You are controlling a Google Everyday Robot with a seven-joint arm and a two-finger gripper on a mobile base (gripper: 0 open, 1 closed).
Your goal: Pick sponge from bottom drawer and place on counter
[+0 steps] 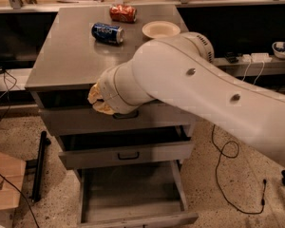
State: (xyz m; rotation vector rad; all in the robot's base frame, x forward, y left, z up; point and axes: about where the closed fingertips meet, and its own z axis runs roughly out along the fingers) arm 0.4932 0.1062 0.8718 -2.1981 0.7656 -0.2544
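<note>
Grey cabinet [152, 152] on a speckled floor [57, 189], and I can't make out the sponge anywhere. Bottom drawer [128, 190] stands pulled out, flat metal floor showing. My cream gripper [99, 99] sits at the brushed counter's [66, 61] front edge; I cannot tell its grip. Blue can [107, 33], red can [122, 13] and round bowl [160, 30] up top.

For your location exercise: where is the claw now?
Camera view, left of centre: the claw is at the counter's front edge, in front of the top drawer.
</note>
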